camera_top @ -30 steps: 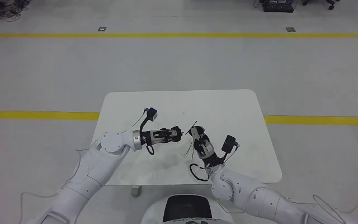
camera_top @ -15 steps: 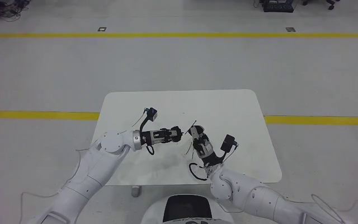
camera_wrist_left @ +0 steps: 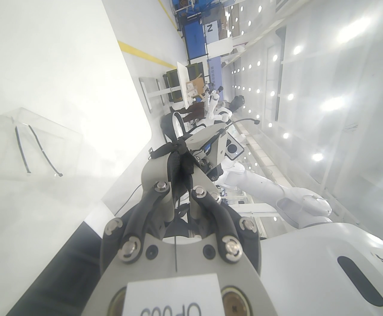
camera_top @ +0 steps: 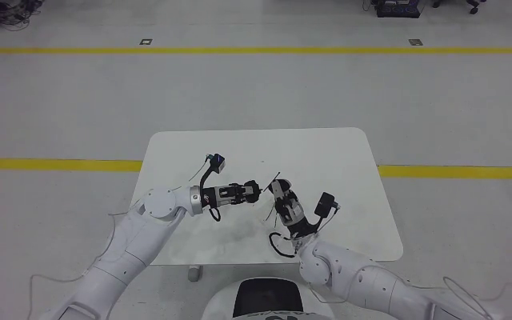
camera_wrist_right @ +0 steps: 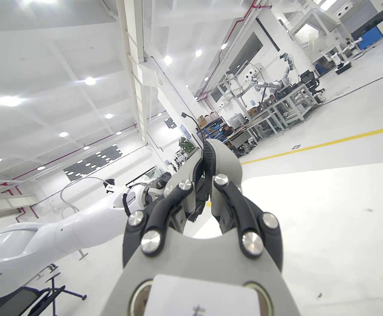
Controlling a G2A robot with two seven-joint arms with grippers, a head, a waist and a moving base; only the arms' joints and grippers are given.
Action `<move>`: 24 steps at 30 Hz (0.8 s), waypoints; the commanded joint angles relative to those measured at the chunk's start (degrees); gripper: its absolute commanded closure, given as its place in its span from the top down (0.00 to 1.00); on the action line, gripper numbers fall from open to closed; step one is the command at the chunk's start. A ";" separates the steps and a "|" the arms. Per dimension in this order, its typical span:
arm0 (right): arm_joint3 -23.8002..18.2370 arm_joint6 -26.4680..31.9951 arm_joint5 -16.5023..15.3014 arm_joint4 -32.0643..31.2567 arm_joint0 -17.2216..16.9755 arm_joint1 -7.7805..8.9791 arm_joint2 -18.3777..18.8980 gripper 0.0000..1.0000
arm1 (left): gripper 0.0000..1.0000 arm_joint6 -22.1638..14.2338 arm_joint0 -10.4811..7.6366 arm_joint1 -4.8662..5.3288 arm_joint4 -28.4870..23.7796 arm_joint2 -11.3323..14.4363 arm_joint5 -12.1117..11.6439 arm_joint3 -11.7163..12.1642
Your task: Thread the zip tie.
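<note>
A white label [camera_wrist_left: 172,294] sits on the left wrist plate [camera_wrist_left: 179,257]. It carries a row of dark characters, upside down and cut off by the picture's edge, so they are only partly legible. A white label [camera_wrist_right: 203,299] on the right wrist plate [camera_wrist_right: 203,257] shows one small dark mark, also cut off. In the room behind, a white sign [camera_wrist_left: 210,28] bears a single dark capital letter.

Robotics lab w/ workbenches [camera_wrist_right: 278,117], robot arms [camera_wrist_right: 267,84], yellow floor line [camera_top: 256,50].
</note>
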 commanded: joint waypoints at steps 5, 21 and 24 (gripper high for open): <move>0.42 -0.08 0.00 -0.12 0.10 -0.34 0.06 0.00 | 0.00 0.00 0.00 0.00 0.00 0.00 0.00 0.00; 1.81 0.56 0.00 -0.03 0.37 -1.11 0.52 0.00 | 0.00 0.00 0.00 0.00 0.00 0.00 0.00 0.00; 1.99 0.77 0.00 0.09 0.34 -1.24 0.66 0.00 | 0.00 0.00 0.00 0.00 0.00 0.00 0.00 0.00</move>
